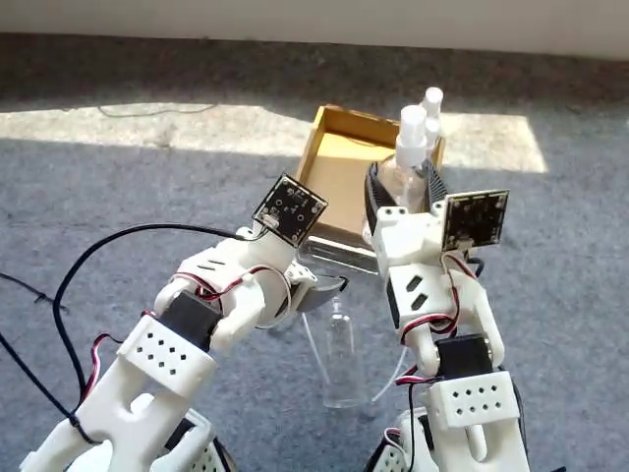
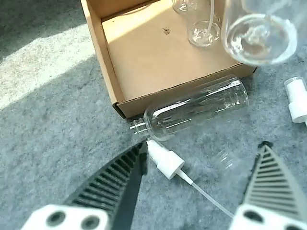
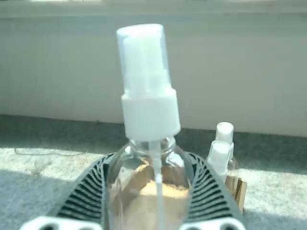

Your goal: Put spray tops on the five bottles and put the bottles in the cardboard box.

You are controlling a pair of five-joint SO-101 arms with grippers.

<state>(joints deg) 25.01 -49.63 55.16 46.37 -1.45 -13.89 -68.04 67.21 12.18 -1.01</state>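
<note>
The cardboard box lies at the far middle of the carpet. My right gripper is shut on a clear bottle that carries a white spray top, held upright over the box's near right corner. Two other capped bottles stand in the box. My left gripper hangs open above a loose spray top with its tube. Just beyond it an uncapped bottle lies on its side against the box's front wall. A second bare bottle lies between the arms.
Grey carpet surrounds the box. A further spray top lies on the carpet at the edge of the left wrist view. Black cables trail on the left side. A pale wall runs along the far side.
</note>
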